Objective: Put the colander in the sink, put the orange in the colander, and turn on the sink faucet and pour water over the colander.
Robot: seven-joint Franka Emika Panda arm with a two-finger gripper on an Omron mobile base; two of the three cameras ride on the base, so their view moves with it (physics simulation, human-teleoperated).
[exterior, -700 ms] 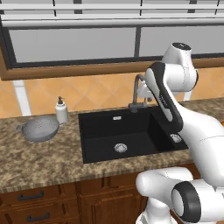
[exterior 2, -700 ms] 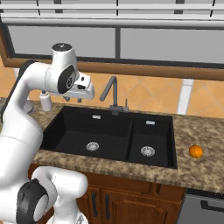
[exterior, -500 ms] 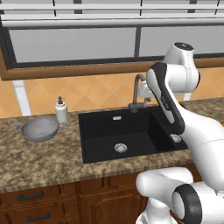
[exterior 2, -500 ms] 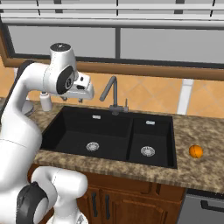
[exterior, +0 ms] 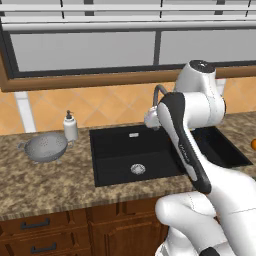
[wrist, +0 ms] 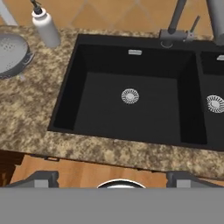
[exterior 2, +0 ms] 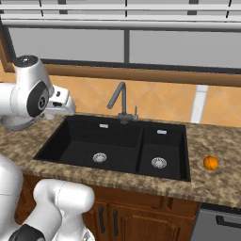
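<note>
Gripper (wrist: 112, 177) hangs high over the sink (exterior: 115, 172), front edge of the left basin, tips wide apart, holding nothing. Colander (exterior: 46, 147) sits on the desk (exterior: 45, 182) left of the sink, just beside the soap bottle (exterior: 70, 127), so the coming reach goes left of the gripper. It's upright, grey, perforated, round, no long axis. Orange (exterior 2: 210, 163) lies on the desk right of the sink. Faucet (exterior 2: 120, 101) stands behind the sink, no water running.

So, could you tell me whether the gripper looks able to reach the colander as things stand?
Probably yes: the colander sits uncovered on the counter, with the soap bottle beside it but not above.
</note>
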